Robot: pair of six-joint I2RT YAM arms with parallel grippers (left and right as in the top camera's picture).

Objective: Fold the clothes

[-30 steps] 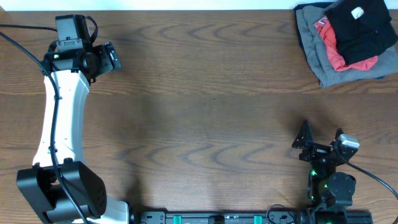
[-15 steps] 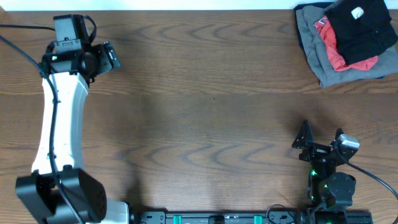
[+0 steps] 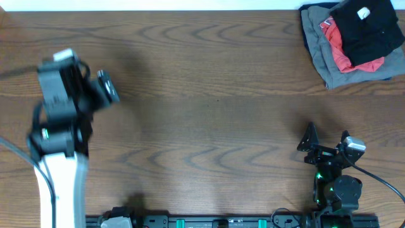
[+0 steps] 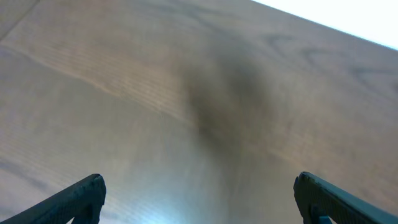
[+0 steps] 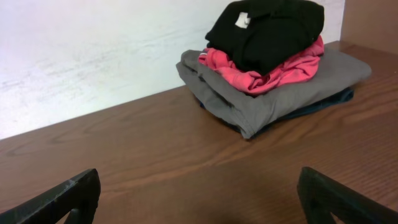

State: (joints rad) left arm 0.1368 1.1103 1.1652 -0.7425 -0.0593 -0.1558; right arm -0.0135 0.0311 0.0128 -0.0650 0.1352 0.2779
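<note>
- The black T-shirt [image 3: 367, 31] lies bunched on top of a stack in the far right corner of the surface [image 3: 209, 95], with its white logo patch [image 3: 363, 12] facing up. It is not yet spread out for folding.
- Right under it sits a red garment [image 3: 338, 44], then a grey garment [image 3: 319, 60], and a dark blue layer [image 5: 339, 98] shows at the bottom. A deep pinch would likely catch the red cloth as well and drag it off the pile.
- The shirt is soft and crumpled, so a shallow pinch on one fold could slip. It could also lift only a corner and leave the rest twisted.
- The stack is close to the surface's far and right edges. A sideways pull toward those edges could tip clothes off.
- The right tool [image 3: 327, 136] rests near the front edge, well apart from the stack. Its jaws are spread wide and hold nothing, and a long reach could arrive off target.
- The left tool [image 4: 199, 193] is also spread wide and bare, over plain wood on the far left. It shows blurred in the overhead view, so its exact pose cannot be told.
</note>
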